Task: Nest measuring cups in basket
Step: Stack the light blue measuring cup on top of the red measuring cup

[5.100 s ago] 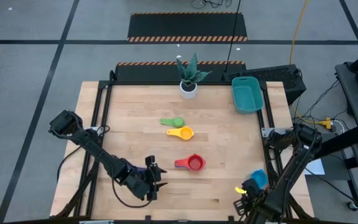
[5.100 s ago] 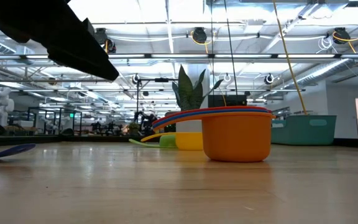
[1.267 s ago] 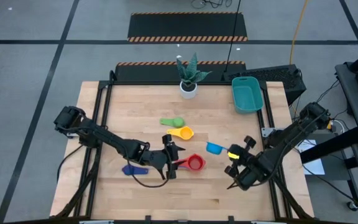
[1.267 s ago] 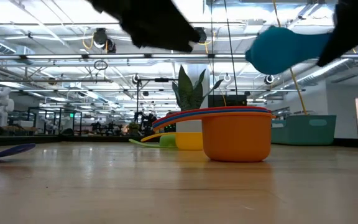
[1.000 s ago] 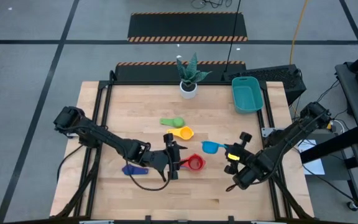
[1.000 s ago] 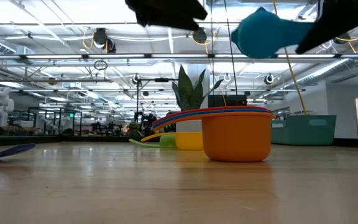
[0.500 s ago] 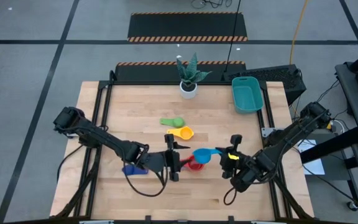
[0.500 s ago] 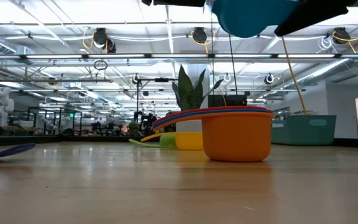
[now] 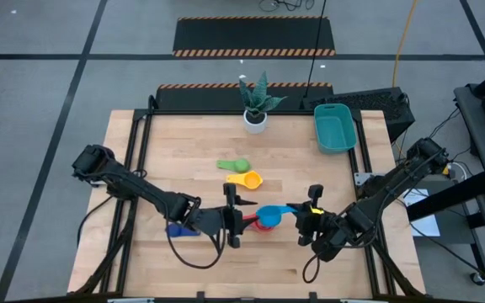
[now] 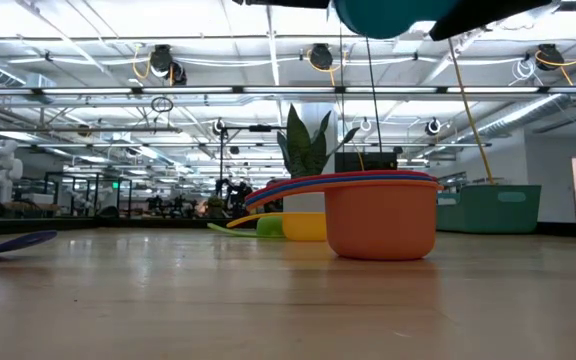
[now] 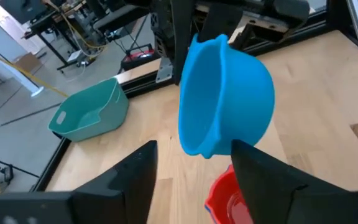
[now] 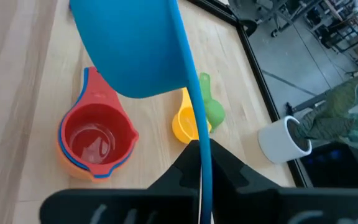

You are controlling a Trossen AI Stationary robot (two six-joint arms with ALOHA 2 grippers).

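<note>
The right gripper point(image 9: 309, 212) is clamped on the handle of a blue cup point(image 9: 270, 212) and holds it in the air above the middle of the table point(image 9: 158, 151), tipped so its mouth faces mostly toward the far edge. Directly under the bowl of that cup sits a red cup point(image 12: 97, 140) nested in a darker blue one, standing upright on the wood; in the low view the stack point(image 10: 381, 215) shows with its handles pointing to 9 o'clock. The left gripper point(image 9: 232, 220) hangs just at 9 o'clock of the raised cup with its fingers point(image 11: 132, 180) parted and nothing between them; the cup's rim lies just ahead of the gap. A dark blue cup point(image 9: 176, 229) lies flat on the table under the left arm, at 9 o'clock of the stack. At 12 o'clock of the stack lie a yellow cup point(image 9: 247, 179) and, just beyond it, a green cup point(image 9: 235, 165), both with handles pointing to 9 o'clock. The basket point(image 9: 334, 128) sits at the table's far right corner, about 2 o'clock from the stack and well apart from it, with no cups showing inside. A potted plant point(image 9: 256, 108) stands at the far edge, at 12 o'clock.
</note>
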